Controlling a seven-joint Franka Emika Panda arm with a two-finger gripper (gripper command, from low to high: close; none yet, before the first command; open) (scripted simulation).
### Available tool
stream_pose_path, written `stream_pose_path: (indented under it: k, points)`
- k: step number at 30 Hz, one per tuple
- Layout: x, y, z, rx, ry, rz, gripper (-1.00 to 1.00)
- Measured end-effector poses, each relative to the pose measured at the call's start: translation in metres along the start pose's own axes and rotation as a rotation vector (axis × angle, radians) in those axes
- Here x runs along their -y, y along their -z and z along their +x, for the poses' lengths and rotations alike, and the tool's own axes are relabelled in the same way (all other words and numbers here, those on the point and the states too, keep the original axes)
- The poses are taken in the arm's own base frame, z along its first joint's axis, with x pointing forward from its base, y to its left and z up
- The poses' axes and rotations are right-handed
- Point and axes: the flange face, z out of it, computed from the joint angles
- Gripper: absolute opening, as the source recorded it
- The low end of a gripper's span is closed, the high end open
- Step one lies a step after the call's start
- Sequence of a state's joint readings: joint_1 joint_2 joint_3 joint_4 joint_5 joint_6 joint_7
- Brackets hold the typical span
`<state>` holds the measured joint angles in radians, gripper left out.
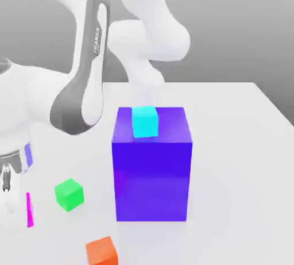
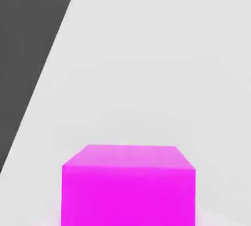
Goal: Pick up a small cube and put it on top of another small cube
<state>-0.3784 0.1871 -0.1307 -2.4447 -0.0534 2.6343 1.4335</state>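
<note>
The small magenta cube (image 2: 128,186) rests on the white table and looms close in the hand view. In the exterior view just a thin magenta sliver of that cube (image 1: 28,210) pokes out beside my gripper (image 1: 7,184), which hangs low at the exterior view's left edge, right over the cube. The arm's white and grey links hide the rest of it. A small green cube (image 1: 69,194) lies on the table a little toward the exterior view's right of the gripper. A small orange cube (image 1: 101,251) sits nearer the front.
A large blue block (image 1: 152,177) stands mid-table with a small cyan cube (image 1: 145,122) on top. The table edge (image 2: 46,73) runs close by the magenta cube, with dark floor beyond. The white table (image 1: 241,160) spreads toward the exterior view's right.
</note>
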Motion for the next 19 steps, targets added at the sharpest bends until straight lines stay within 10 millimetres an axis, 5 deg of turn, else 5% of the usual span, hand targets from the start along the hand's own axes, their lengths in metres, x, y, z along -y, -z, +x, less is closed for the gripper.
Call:
stream_pose_path:
  k: [10, 16, 17, 19]
  points:
    - [-0.111, 0.014, -0.003, 0.043, 0.288, 0.011, -1.00]
    - [-0.117, -0.037, -0.008, 0.051, 0.312, 0.014, -1.00]
    - [-0.118, -0.045, -0.008, 0.050, 0.312, 0.013, 1.00]
    - [-0.118, -0.045, -0.008, 0.050, 0.312, 0.013, 1.00]
